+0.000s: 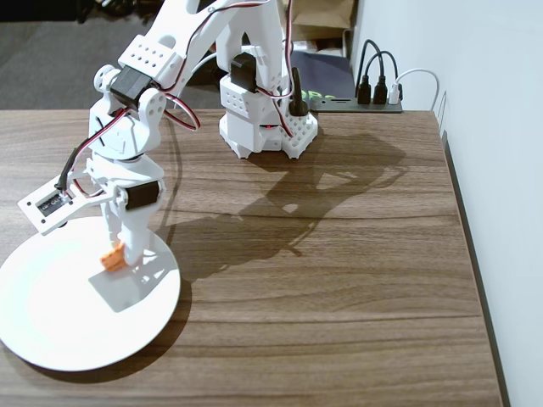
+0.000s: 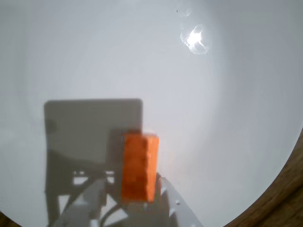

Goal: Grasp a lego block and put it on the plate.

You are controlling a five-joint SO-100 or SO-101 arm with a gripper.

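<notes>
Hovering over the large round white plate point(image 1: 51, 326), the white two-finger gripper point(image 1: 119, 259) is clamping the small orange plastic lego block point(image 1: 112, 257) just above the plate's surface. Being light, rigid and smooth, it is best pinched across its flat sides. Beyond, the wooden table point(image 1: 339, 280) is stretching toward the arm's white base point(image 1: 267, 127).

Lego block point(image 1: 112, 257): small orange rectangular brick, lying lengthwise over the plate's right half in the fixed view; blurred in the wrist view point(image 2: 138, 168). Plate point(image 1: 51, 322): large, round, flat, plain white, at the desk's front-left corner.
</notes>
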